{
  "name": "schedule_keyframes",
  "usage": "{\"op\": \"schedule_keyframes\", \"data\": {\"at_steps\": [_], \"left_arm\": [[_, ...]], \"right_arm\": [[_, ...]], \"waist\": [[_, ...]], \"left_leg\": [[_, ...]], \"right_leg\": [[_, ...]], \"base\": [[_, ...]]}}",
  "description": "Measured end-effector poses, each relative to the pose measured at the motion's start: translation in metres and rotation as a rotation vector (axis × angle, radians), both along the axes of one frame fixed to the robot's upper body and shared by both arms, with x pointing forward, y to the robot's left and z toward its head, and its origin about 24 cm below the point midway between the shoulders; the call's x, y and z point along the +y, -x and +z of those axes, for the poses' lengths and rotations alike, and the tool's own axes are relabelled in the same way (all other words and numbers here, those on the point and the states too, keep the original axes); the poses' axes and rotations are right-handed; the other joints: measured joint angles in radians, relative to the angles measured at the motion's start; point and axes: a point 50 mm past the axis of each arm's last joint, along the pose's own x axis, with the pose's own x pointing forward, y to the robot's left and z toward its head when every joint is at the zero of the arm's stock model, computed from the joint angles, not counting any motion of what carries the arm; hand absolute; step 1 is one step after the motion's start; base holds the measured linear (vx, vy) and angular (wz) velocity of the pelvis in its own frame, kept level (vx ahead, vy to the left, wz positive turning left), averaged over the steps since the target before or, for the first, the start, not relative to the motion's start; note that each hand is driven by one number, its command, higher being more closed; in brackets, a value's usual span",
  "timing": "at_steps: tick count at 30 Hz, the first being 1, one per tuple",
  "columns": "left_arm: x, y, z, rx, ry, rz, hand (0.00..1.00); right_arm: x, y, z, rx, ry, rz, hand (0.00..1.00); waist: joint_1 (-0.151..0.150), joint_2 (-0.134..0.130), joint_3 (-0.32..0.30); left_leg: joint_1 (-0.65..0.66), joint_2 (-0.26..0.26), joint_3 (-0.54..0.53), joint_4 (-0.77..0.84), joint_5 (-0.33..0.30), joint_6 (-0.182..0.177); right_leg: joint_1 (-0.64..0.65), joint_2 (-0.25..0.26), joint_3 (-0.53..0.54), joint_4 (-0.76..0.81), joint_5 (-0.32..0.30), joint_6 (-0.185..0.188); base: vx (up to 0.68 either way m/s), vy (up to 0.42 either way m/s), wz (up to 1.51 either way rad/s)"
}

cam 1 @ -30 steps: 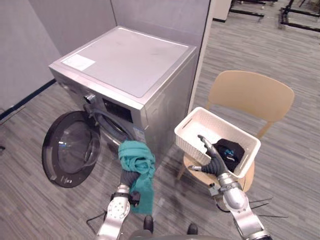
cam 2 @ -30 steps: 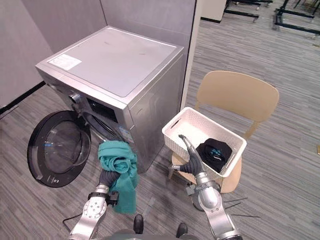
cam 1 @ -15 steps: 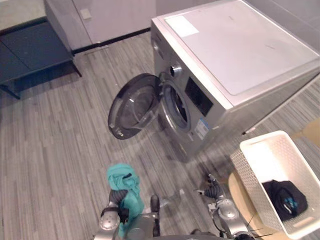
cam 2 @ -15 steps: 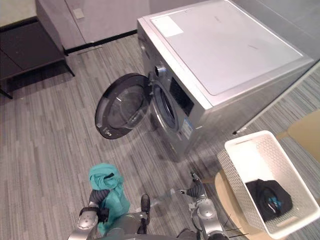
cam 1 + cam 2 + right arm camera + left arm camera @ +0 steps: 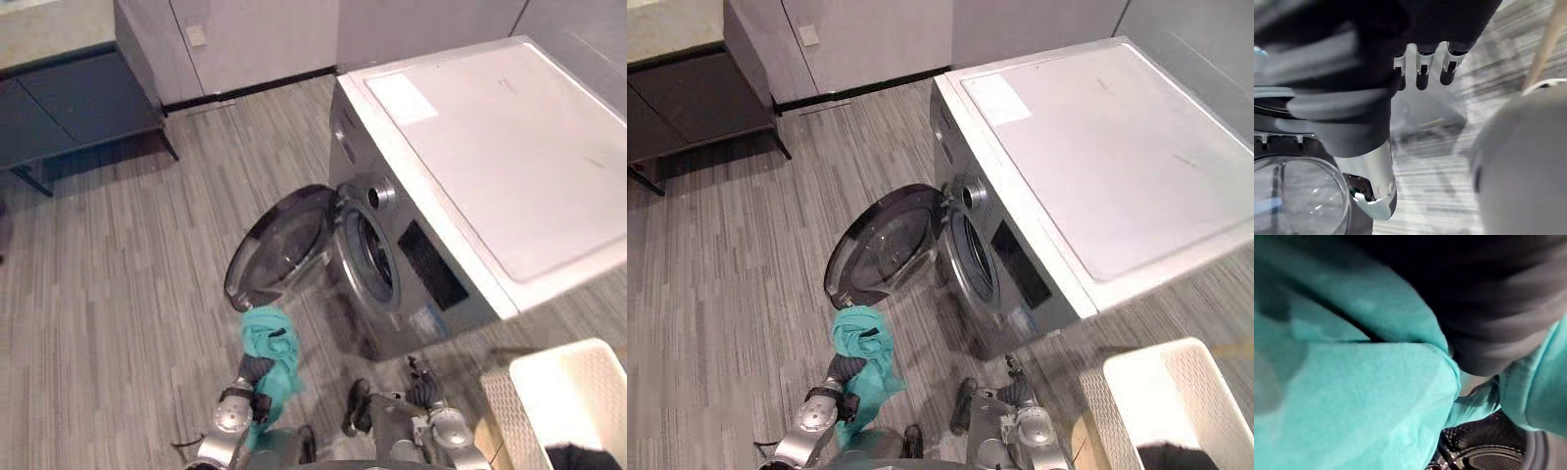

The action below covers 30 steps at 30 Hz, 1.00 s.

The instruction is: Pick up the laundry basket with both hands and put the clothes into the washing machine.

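Observation:
A teal cloth hangs bunched from my left hand, whose fingers are curled round it just below the open round door of the silver washing machine. In the left wrist view the teal cloth covers most of the hand, and the dark drum opening shows past it. My right hand is low in front of the machine, its fingers straight and holding nothing. The white laundry basket stands at the lower right, a black garment in it.
A dark low bench stands at the back left against pale cabinets. Grey plank floor lies open to the left of the machine's door.
The camera has swung further toward the machine's front, so the basket sits at the picture's lower right corner. My left hand with the teal cloth is now closer to the open door.

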Motion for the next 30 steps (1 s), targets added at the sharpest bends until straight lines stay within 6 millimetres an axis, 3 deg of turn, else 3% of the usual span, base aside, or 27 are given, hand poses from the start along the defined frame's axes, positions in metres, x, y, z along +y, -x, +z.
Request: {"op": "schedule_keyframes", "data": {"at_steps": [1, 3, 5, 7, 9, 10, 11, 13, 14, 19, 22, 25, 27, 30], "left_arm": [[-0.003, 0.0, 0.0, 0.0, 0.009, -0.006, 1.0], [-0.013, -0.003, 0.001, -0.004, 0.036, -0.027, 1.0], [-0.022, -0.009, 0.006, -0.03, 0.054, -0.048, 1.0], [-0.027, -0.015, 0.01, -0.049, 0.057, -0.068, 1.0], [-0.028, -0.02, 0.013, -0.066, 0.053, -0.076, 1.0], [-0.032, -0.021, 0.014, -0.07, 0.057, -0.084, 1.0], [-0.035, -0.023, 0.014, -0.07, 0.056, -0.096, 1.0], [-0.03, -0.033, 0.02, -0.096, 0.018, -0.122, 1.0], [-0.026, -0.034, 0.02, -0.096, 0.003, -0.127, 1.0], [-0.001, -0.022, 0.007, -0.026, -0.053, -0.081, 1.0], [0.005, -0.022, 0.004, -0.01, -0.067, -0.063, 1.0], [0.007, -0.028, 0.008, -0.032, -0.073, -0.046, 1.0], [0.009, -0.043, 0.02, -0.09, -0.065, -0.019, 1.0], [0.008, -0.082, 0.057, -0.256, -0.006, 0.059, 1.0]], "right_arm": [[0.001, -0.002, 0.001, -0.009, -0.001, 0.002, 0.0], [0.011, 0.002, -0.002, 0.014, -0.015, 0.043, 0.0], [0.018, 0.003, -0.005, 0.025, -0.034, 0.042, 0.0], [0.022, 0.001, -0.005, 0.029, -0.039, 0.041, 0.0], [0.021, 0.002, -0.006, 0.036, -0.036, 0.035, 0.0], [0.016, 0.007, -0.008, 0.048, -0.017, 0.032, 0.0], [0.014, 0.005, -0.007, 0.048, -0.007, 0.033, 0.0], [0.015, -0.001, -0.004, 0.027, -0.007, 0.026, 0.0], [0.014, -0.001, -0.004, 0.025, -0.007, 0.01, 0.0], [0.014, -0.001, -0.005, 0.035, 0.008, 0.024, 0.0], [0.011, 0.003, -0.008, 0.061, 0.018, 0.026, 0.0], [0.009, 0.0, -0.007, 0.049, 0.024, 0.026, 0.0], [0.003, -0.016, 0.002, 0.001, 0.049, 0.036, 0.0], [-0.005, -0.059, 0.031, -0.152, 0.089, 0.008, 0.0]], "waist": [[0.013, 0.007, 0.001], [0.034, 0.001, 0.002], [0.035, -0.004, 0.007], [0.033, -0.007, 0.011], [0.033, -0.003, 0.022], [0.033, 0.03, 0.02], [0.032, 0.035, 0.033], [0.033, -0.01, 0.04], [0.032, -0.018, 0.039], [0.029, -0.037, 0.043], [-0.005, -0.037, 0.047], [-0.005, -0.044, 0.063], [-0.004, -0.039, 0.118], [-0.009, -0.029, 0.2]], "left_leg": [[-0.047, 0.044, 0.028, 0.118, 0.004, -0.003], [-0.082, 0.082, 0.041, 0.144, -0.036, 0.058], [-0.119, 0.078, 0.013, 0.049, -0.049, 0.046], [-0.149, 0.047, -0.101, -0.096, -0.044, 0.035], [-0.144, 0.03, -0.214, -0.256, 0.014, -0.021], [-0.129, 0.06, -0.289, -0.37, 0.216, -0.043], [-0.131, 0.068, -0.289, -0.341, 0.191, -0.032], [-0.127, 0.037, -0.231, -0.354, 0.185, -0.02], [-0.125, 0.026, -0.204, -0.355, 0.178, -0.007], [-0.097, 0.012, -0.011, -0.383, 0.149, 0.05], [-0.112, 0.028, 0.014, -0.383, 0.138, 0.052], [-0.109, 0.035, 0.032, -0.381, 0.129, 0.054], [-0.146, 0.038, 0.039, -0.326, 0.12, 0.048], [-0.354, 0.077, 0.043, -0.126, 0.081, 0.065]], "right_leg": [[0.036, 0.03, 0.022, -0.029, -0.001, -0.008], [0.093, 0.05, 0.074, -0.053, -0.005, -0.017], [0.115, 0.045, 0.137, -0.071, -0.004, -0.016], [0.127, 0.035, 0.199, -0.073, -0.004, -0.014], [0.149, 0.031, 0.24, -0.074, -0.009, 0.026], [0.17, 0.056, 0.271, -0.075, -0.036, 0.076], [0.18, 0.061, 0.304, -0.076, -0.062, 0.11], [0.152, 0.012, 0.346, -0.079, -0.05, 0.129], [0.147, -0.004, 0.368, -0.089, -0.041, 0.144], [0.078, -0.054, 0.529, -0.138, 0.017, 0.214], [0.036, -0.056, 0.437, -0.11, 0.051, 0.197], [0.008, -0.068, 0.352, -0.07, 0.041, 0.174], [-0.04, -0.073, 0.344, -0.019, 0.016, 0.163], [-0.259, -0.073, 0.352, 0.194, -0.025, 0.174]], "base": [[0.49, -0.115, -0.74], [0.49, -0.07, -0.85], [0.37, 0.018, -0.91], [0.3, 0.153, -0.98], [0.29, 0.238, -0.94], [0.29, 0.315, -1.01], [0.26, 0.336, -0.9], [0.12, 0.31, -0.6], [0.07, 0.272, -0.55], [-0.03, 0.235, -1.08], [-0.08, 0.042, -0.4], [-0.09, -0.003, -0.25], [-0.12, -0.012, -0.18], [-0.21, -0.043, -0.1]]}}
